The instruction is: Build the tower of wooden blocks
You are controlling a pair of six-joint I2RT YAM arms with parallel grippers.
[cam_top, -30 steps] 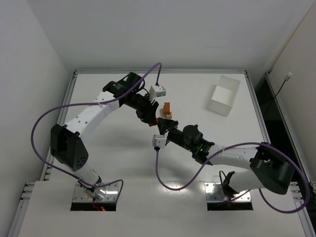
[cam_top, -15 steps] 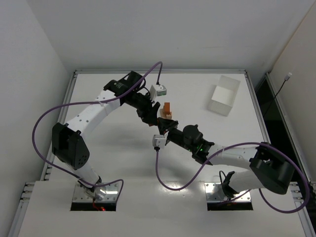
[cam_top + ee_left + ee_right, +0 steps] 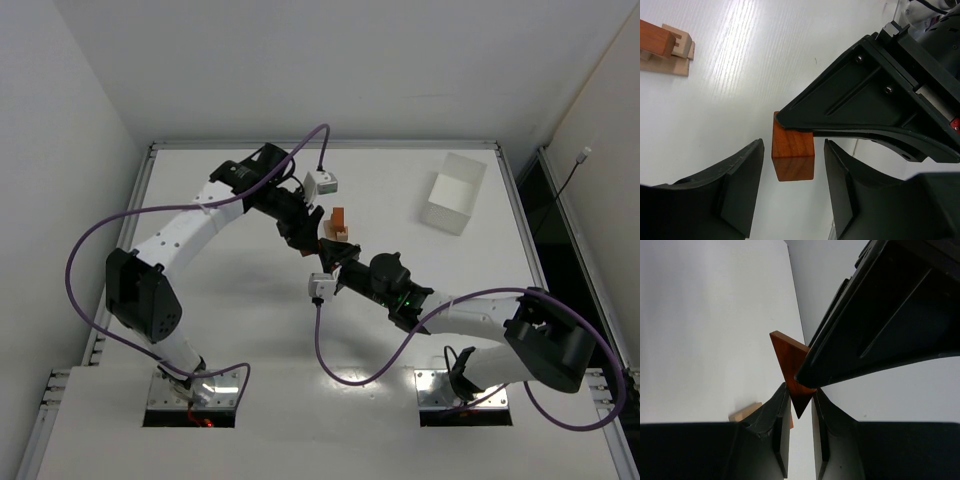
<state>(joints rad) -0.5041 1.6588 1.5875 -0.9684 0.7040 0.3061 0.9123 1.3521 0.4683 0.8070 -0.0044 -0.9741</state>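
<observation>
**Inspector A:** State of the right end effector?

**Inspector B:** The right end effector (image 3: 800, 394) is closed to a narrow gap on a reddish wedge (image 3: 790, 365) and grips it at its pointed end. The wedge is held clear of the surface (image 3: 230, 320).

**Inspector A:** And the left one?

**Inspector B:** The left end effector (image 3: 793, 150) is about half open, with one finger (image 3: 740, 185) on each side of that same wedge. A gap shows on both sides, so it has hold of nothing. One finger of the right end effector lies against the wedge's upper face.

**Inspector A:** Where is the tower?

**Inspector B:** The tower (image 3: 340, 224) stands near the middle of the surface, a little toward the far edge and just beyond both end effectors. A reddish block sits on pale pieces. A white tray (image 3: 452, 192) stands near the far right corner, well apart.
</observation>
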